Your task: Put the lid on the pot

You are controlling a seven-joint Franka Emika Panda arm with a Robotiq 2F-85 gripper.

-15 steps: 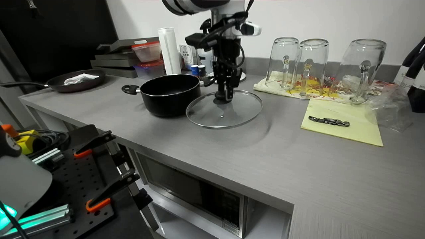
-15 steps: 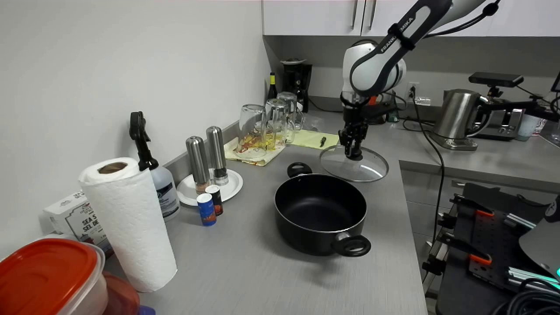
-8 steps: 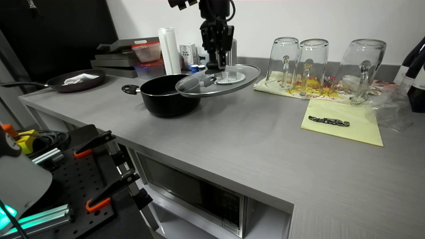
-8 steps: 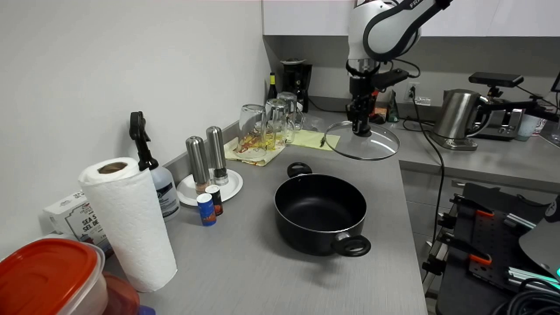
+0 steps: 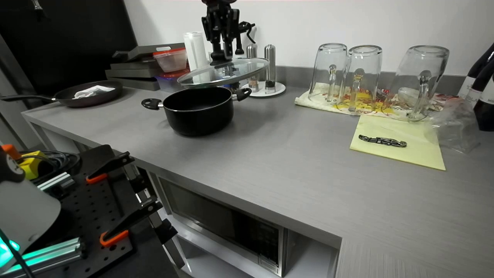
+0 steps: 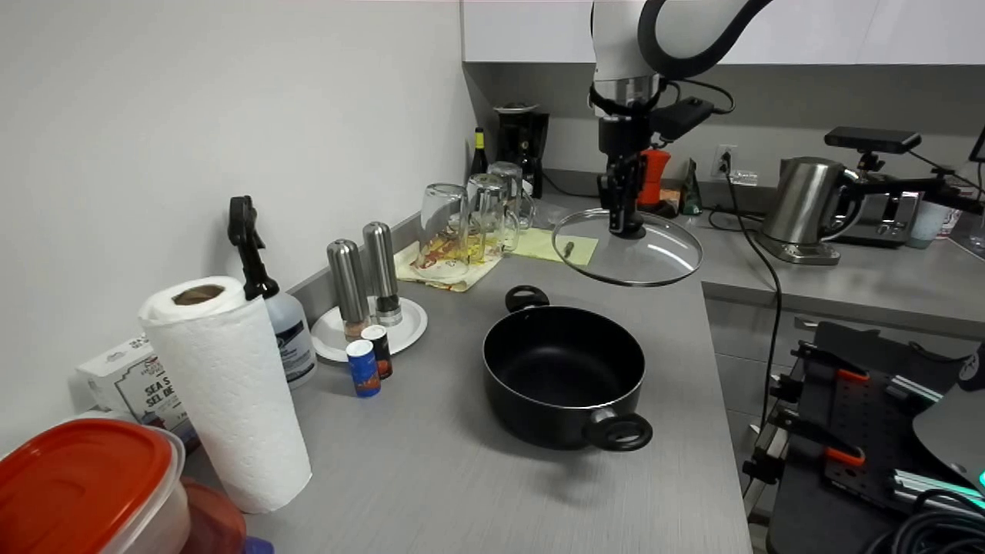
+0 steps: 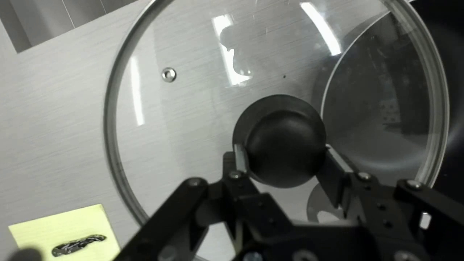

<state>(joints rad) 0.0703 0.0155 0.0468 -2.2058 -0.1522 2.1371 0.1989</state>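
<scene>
End effector [image 7: 285, 156] clamped on the black knob [image 7: 284, 143], glass lid [image 5: 227, 73] hanging just beneath, higher than the pot [image 5: 198, 119].

Lid [image 7: 268, 83] glossy glass w/ metal rim [image 7: 110, 123]; pot [image 6: 563, 377] smooth, semi-matt.

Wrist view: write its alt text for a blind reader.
The gripper pinches the black knob of a round, metal-rimmed glass lid, held above a grey counter and partly overlapping the black pot at right. At lower left, a small dark object lies on yellow paper.
</scene>
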